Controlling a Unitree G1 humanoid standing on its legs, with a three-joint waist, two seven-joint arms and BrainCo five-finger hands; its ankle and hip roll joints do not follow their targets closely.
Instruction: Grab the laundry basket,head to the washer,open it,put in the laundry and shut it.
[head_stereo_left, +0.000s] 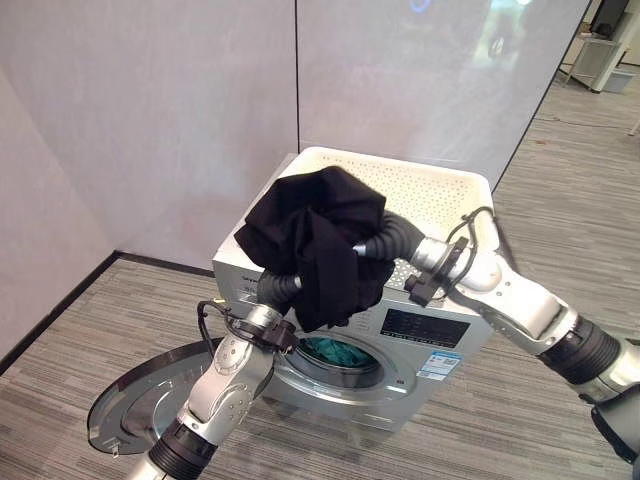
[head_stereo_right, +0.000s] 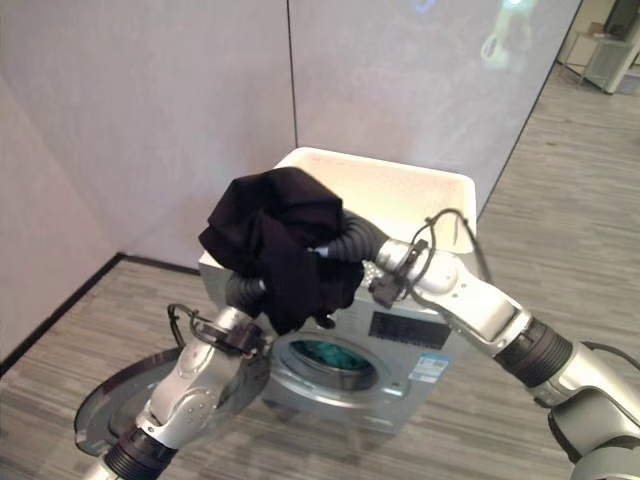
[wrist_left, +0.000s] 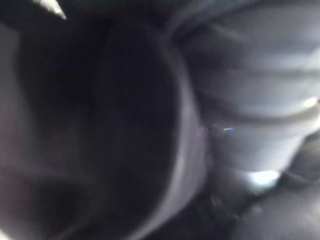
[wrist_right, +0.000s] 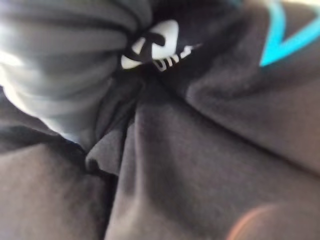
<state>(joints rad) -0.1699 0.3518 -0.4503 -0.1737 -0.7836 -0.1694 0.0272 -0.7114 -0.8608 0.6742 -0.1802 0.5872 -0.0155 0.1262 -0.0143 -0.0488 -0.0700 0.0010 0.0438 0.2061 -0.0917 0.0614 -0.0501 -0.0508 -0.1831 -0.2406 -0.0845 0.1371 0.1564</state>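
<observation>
A bundle of black laundry (head_stereo_left: 315, 235) hangs in the air in front of the washer (head_stereo_left: 430, 335), just above its round opening. My left hand (head_stereo_left: 276, 288) comes up into the bundle from below. My right hand (head_stereo_left: 392, 240) goes into it from the right. Only the dark ribbed covers and their silver tips show; the cloth hides the rest of both hands. Close up, the right wrist view has folds of the black cloth (wrist_right: 200, 165) with a white and a blue print. A teal garment (head_stereo_left: 335, 352) lies inside the drum. The white perforated laundry basket (head_stereo_left: 440, 185) stands on top of the washer.
The washer's round door (head_stereo_left: 140, 405) is swung open, low at the left and close to my left arm. Grey wall panels stand right behind the washer. Wood-look floor stretches to the right, with furniture (head_stereo_left: 612, 55) far back.
</observation>
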